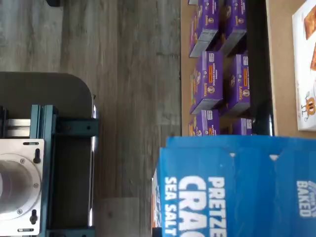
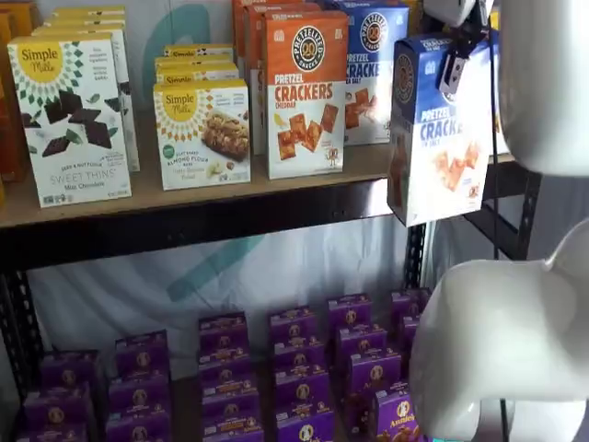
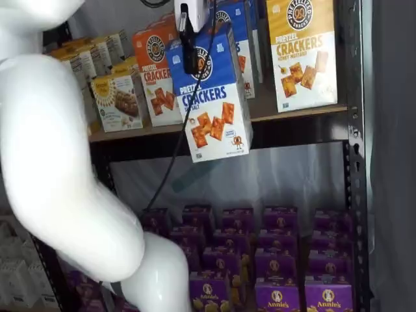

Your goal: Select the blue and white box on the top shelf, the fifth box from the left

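My gripper [image 3: 188, 62] is shut on the blue and white box [image 3: 211, 97], its black fingers clamped at the box's upper part. The box hangs in the air in front of the top shelf [image 3: 292, 107], off the board, slightly tilted, its bottom below the dark front rail. It shows the same way in a shelf view, with the gripper [image 2: 453, 78] on the box [image 2: 437, 138] to the right of the shelf [image 2: 230, 198]. In the wrist view the box's blue top [image 1: 237, 187] fills the corner. Another alike blue box [image 2: 373, 64] stands behind on the shelf.
An orange Cheddar box [image 2: 306, 92] stands left of the gap and a yellow-topped box [image 3: 302, 52] right of it. Simple Mills boxes [image 2: 74, 120] stand further left. Several purple boxes [image 2: 294, 368] fill the lower level. My white arm [image 3: 58, 162] and a black upright [image 3: 356, 162] are close.
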